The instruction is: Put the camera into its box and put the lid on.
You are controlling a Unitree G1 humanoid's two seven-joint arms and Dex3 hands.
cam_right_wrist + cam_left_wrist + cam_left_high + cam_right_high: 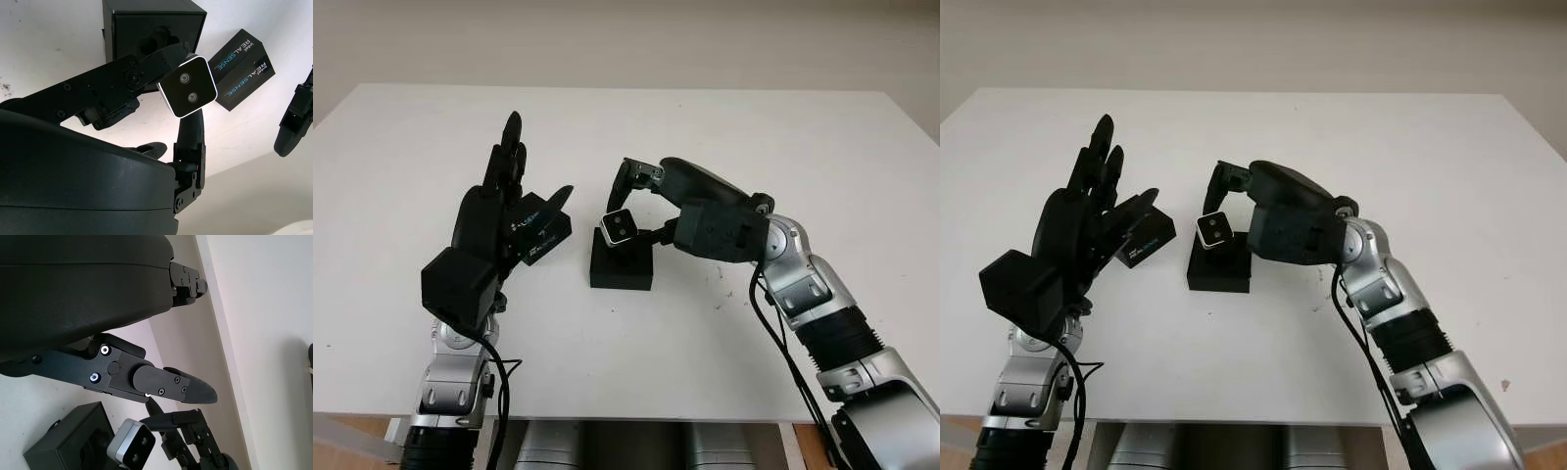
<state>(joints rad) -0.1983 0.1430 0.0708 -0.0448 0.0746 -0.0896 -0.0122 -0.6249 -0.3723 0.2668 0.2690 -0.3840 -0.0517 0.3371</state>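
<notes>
Two fingers of the right hand [636, 211] pinch the camera [620, 226] just above the box [622, 266]; left hand [509, 211] open beside.

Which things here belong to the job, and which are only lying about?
For the job:
camera, held in the right hand above the box
box, open
lid, beside the open left hand

Lying about:
nothing besides the white table

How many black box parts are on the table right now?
2: the box sits mid-table under the camera held by the right hand; the lid lies just beside it, by the open left hand.
</notes>
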